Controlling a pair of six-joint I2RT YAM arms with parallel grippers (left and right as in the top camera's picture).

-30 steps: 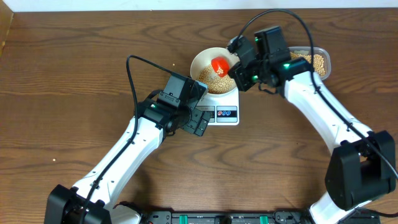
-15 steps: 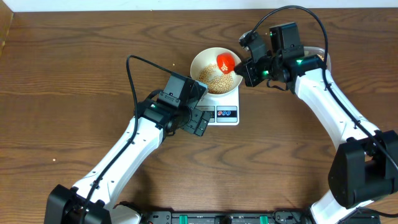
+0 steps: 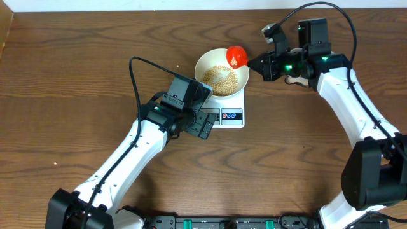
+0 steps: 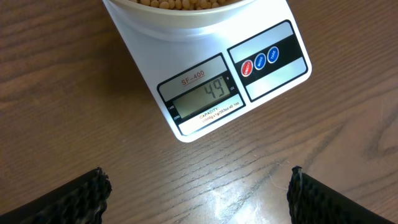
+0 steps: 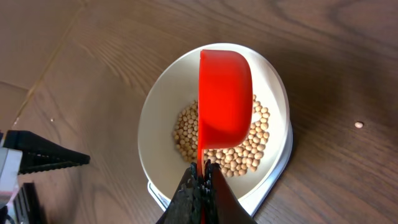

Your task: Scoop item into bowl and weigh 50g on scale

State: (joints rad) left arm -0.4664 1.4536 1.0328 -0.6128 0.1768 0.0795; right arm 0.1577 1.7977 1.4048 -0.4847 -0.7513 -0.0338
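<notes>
scoop (image 5: pixel 225 93): red | beans (image 5: pixel 245 152): tan | bowl (image 5: pixel 152 118): white | scale (image 4: pixel 214 74): white, red/blue buttons (image 4: pixel 260 60) | table (image 4: pixel 93 137): brown woodgrain

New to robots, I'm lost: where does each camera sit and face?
Overhead: above the table, facing down; left arm and right arm show.
Left wrist: on left arm, faces down at scale reading 49; open left gripper shows.
Right wrist: on right arm, faces down at bowl; right gripper clamps red scoop.
All share the bowl.

A brown wood-grain counter (image 3: pixel 76 76) fills almost the whole overhead view, evenly lit. A pale strip (image 3: pixel 127 5) runs along the top edge, and a lighter tan board (image 3: pixel 3 25) shows at upper left.
</notes>
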